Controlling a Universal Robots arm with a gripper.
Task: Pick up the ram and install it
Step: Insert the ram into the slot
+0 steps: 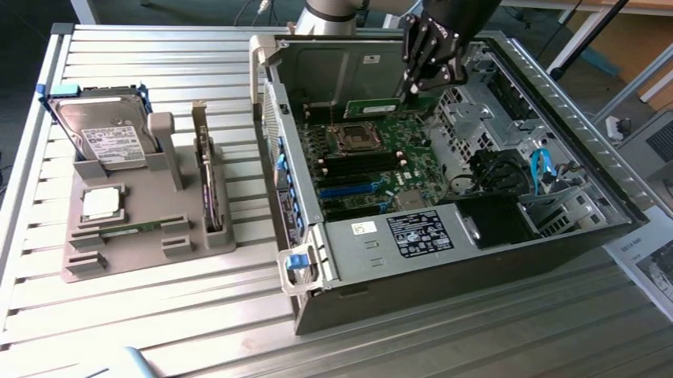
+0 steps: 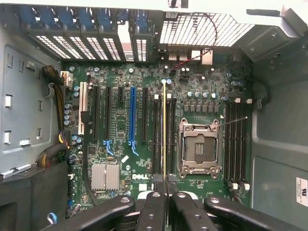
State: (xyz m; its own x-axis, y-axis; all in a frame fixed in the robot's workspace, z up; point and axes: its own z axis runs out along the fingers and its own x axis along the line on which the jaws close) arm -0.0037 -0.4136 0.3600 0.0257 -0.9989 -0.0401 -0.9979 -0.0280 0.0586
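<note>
Seeing our black tool [image 1: 415, 83] clamped on thin green ram stick [image 1: 370, 105]; open grey metal case [image 1: 336, 63] holds green motherboard [image 1: 379, 157].

The word DELL is printed in white on the motherboard [image 2: 144, 163], just beside the silver heatsink [image 2: 106, 175]; print on the black label [image 1: 420, 233], lower middle of the exterior view, cannot be read.
</note>
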